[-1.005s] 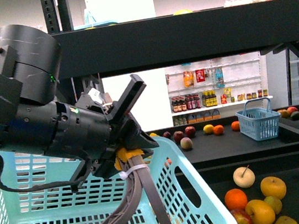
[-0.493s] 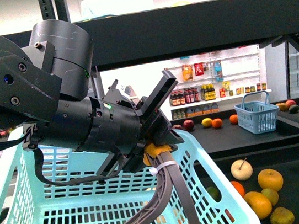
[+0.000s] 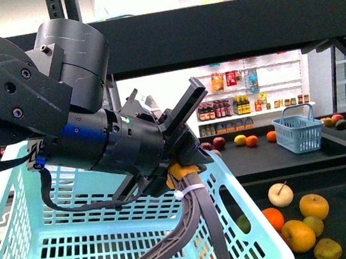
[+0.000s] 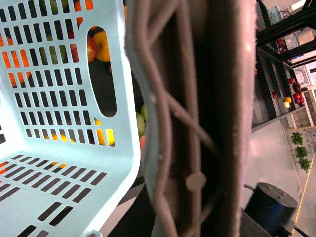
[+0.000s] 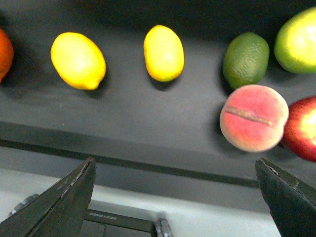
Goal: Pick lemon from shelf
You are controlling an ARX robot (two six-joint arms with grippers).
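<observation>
White shelving (image 3: pixel 250 80) stocked with bottles (image 3: pixel 222 109) stands against a white back wall (image 3: pixel 319 80).

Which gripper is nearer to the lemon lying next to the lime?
Right. The right gripper hangs open in front of that lemon; the left gripper is shut on the basket handle, away from it.

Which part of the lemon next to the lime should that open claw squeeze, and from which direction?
Across its narrow middle. The lemon lies flat on the shelf with its long axis pointing away from the right gripper, so its open jaws line up with its long sides. Probably come from the shelf's front edge; the other lemon and the lime lie clear of it.
</observation>
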